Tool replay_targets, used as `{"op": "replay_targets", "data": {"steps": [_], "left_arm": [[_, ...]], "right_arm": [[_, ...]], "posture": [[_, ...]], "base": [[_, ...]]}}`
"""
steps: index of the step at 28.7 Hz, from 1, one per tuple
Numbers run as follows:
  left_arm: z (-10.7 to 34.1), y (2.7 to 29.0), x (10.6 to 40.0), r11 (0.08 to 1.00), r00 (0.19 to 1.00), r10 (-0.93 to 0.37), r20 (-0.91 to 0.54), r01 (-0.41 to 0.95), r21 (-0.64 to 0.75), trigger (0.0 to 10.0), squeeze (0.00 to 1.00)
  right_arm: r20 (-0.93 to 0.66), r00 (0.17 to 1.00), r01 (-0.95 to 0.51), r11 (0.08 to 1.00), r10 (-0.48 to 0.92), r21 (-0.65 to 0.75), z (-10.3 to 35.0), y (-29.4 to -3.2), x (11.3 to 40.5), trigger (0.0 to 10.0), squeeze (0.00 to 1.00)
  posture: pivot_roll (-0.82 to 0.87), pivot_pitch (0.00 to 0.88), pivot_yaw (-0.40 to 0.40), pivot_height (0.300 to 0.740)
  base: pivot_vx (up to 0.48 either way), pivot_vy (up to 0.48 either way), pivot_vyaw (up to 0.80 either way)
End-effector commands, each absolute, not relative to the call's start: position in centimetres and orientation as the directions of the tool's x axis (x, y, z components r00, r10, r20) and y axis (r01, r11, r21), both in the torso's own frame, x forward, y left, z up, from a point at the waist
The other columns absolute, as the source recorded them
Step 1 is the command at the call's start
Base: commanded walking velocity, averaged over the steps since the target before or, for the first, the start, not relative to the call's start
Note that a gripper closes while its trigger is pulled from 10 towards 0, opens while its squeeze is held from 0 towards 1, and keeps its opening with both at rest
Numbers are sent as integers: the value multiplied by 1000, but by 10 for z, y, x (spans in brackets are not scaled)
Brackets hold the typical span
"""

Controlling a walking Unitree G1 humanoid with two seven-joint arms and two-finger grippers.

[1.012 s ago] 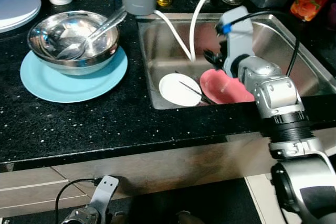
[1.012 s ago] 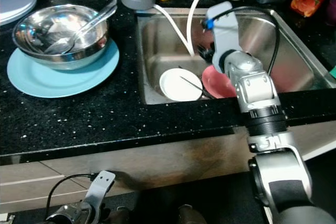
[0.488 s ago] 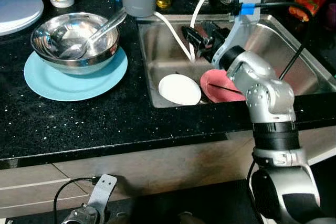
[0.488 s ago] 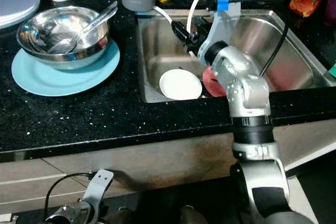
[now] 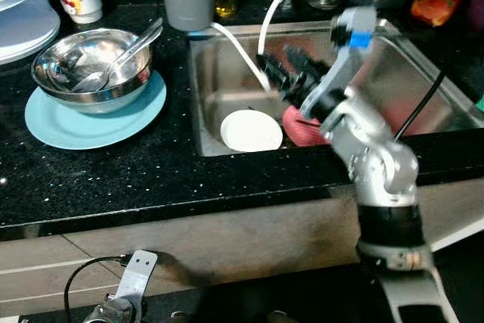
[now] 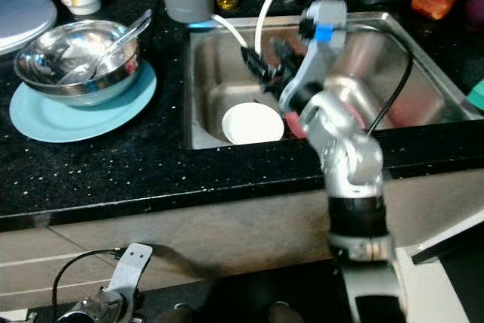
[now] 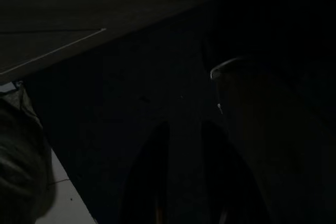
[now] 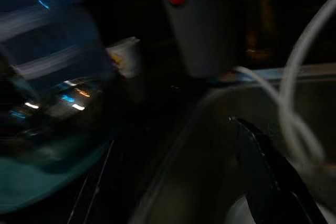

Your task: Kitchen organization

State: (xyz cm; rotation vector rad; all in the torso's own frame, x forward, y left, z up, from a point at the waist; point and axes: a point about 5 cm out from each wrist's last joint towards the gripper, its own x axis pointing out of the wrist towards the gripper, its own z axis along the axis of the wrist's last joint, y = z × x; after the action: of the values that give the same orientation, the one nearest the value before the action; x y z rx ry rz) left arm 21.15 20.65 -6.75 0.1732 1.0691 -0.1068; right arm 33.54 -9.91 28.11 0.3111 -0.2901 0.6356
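While my right claw [image 5: 281,71] hangs spread and empty over the sink [image 5: 423,62], the white plate [image 5: 250,130] lies flat below beside a pink one [image 5: 301,128] (likely wet, stiff, breakable), best pinched at its rim.
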Motion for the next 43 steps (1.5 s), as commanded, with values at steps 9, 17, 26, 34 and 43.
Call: {"op": "replay_targets", "data": {"steps": [9,17,26,34,43], "left_arm": [[-78,205,194,994,464,49,-885,65,89,10000,0],[-79,204,192,994,501,53,-864,54,92,10000,0],[-78,208,192,988,462,30,-886,118,95,10000,0],[-77,205,195,983,434,4,-901,163,83,10000,0],[-77,202,196,984,428,-9,-904,164,68,10000,0]], "right_arm": [[504,670,-715,656,546,241,285,-78,317,10000,0],[497,656,-727,653,568,212,285,-69,324,10000,0],[511,633,-739,650,581,175,285,-65,320,10000,0],[515,586,-776,617,626,133,287,-52,317,10000,0],[495,585,-773,627,643,99,288,-46,320,10000,0]], "posture": [[94,0,-20,740],[124,0,-36,740],[99,0,6,740],[114,0,-18,740],[107,0,-21,740]], "base": [[0,0,0],[0,0,0],[0,0,792],[0,0,790],[0,0,793]]}}
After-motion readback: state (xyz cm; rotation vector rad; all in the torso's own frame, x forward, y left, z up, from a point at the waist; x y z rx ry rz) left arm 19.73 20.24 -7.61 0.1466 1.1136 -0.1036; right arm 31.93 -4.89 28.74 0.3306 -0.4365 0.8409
